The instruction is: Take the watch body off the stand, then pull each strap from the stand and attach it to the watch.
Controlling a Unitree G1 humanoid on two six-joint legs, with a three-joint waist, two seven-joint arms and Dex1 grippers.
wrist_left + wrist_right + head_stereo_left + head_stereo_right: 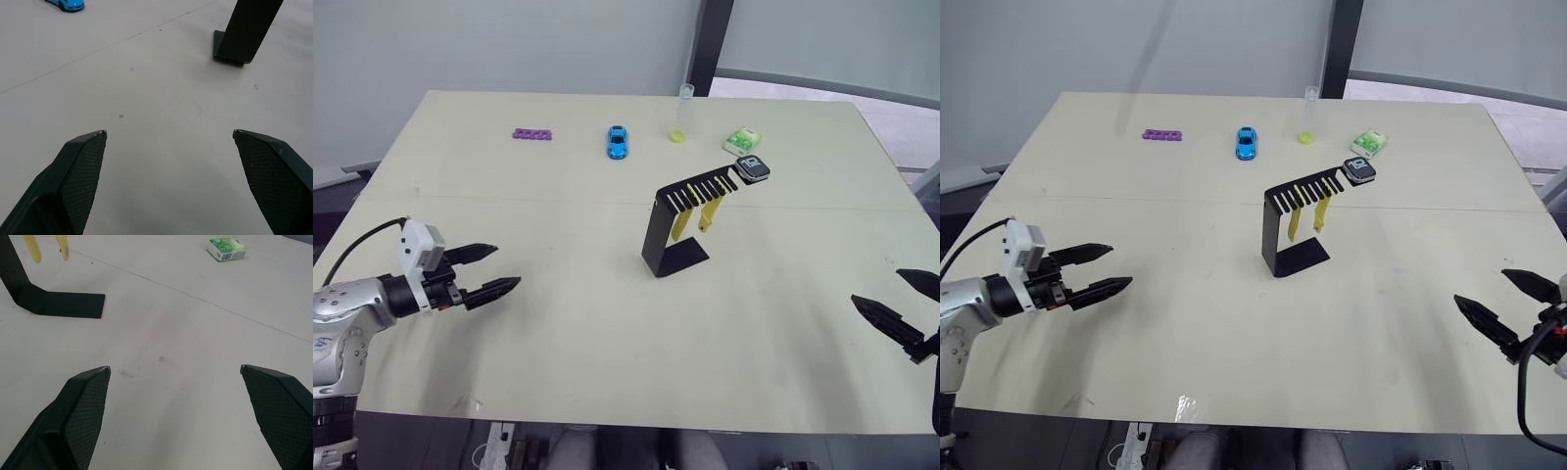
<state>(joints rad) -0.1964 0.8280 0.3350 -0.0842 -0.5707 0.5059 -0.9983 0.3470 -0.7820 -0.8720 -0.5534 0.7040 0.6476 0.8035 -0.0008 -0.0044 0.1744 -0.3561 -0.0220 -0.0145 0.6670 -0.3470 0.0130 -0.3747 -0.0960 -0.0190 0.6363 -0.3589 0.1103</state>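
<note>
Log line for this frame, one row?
stage: pre-grasp | watch body: on stand | straps: hanging | left gripper: open | right gripper: open

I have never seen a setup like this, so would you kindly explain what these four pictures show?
It is a two-armed humanoid robot at a pale table. Two pictures come from its head cameras, looking down; the other two come from cameras on each wrist, looking along the black fingers. The left gripper and right gripper are both open and hold nothing. On the table stands a black stand with a watch body on its ring end and two yellow straps hanging from its slots. Farther back lie a purple block strip, a blue toy car, a clear tube and a green-white small box.
</note>
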